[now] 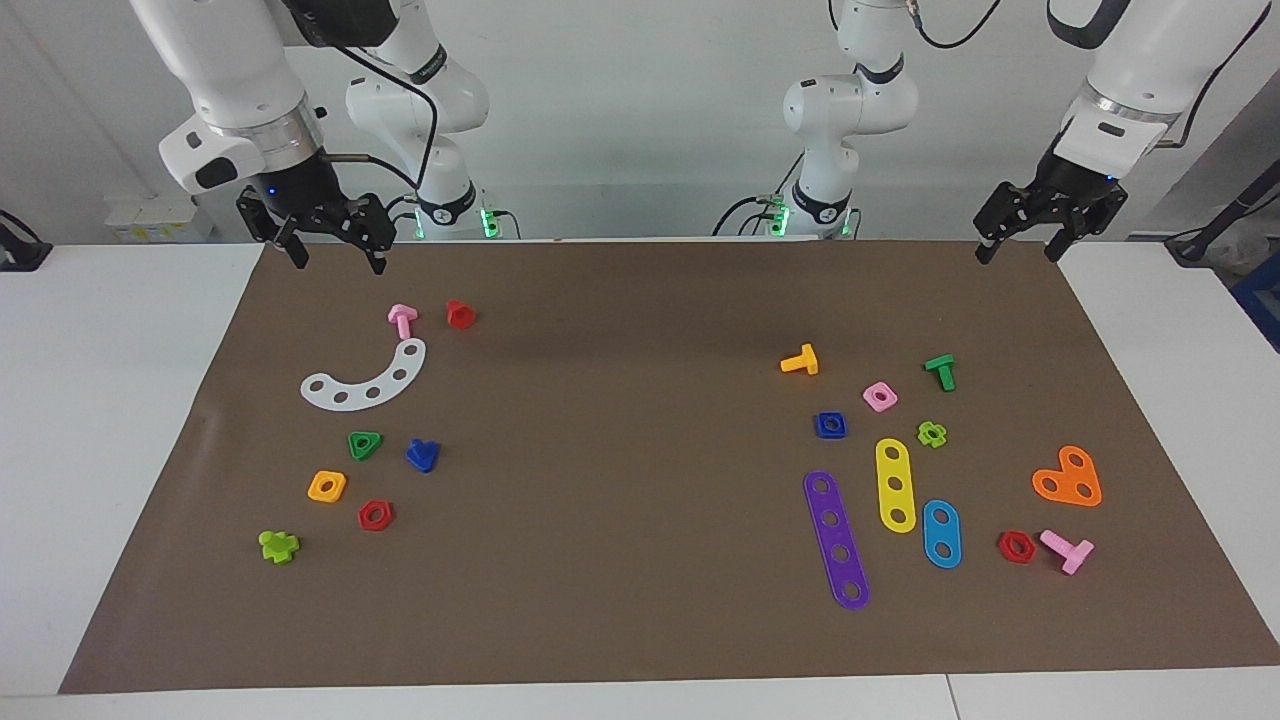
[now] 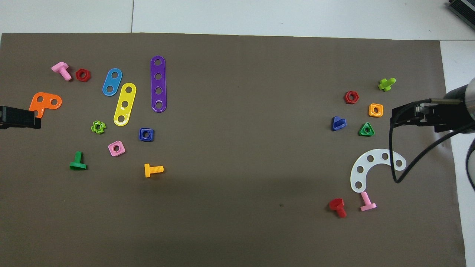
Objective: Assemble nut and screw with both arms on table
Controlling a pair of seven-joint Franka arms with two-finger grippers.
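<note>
While both grippers hang open and empty over the mat's robot-side corners, the right gripper and the left gripper, nothing has been grasped. One small blue plastic square nut lies beside the pink square nut; one blue triangular-headed plastic screw lies beside the green triangular nut. A pick by each arm is judged next.

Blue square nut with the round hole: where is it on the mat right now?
The small blue plastic square nut lies flat on the brown mat toward the left arm's end, beside the pink square nut and just nearer the robots than the purple four-hole strip.
</note>
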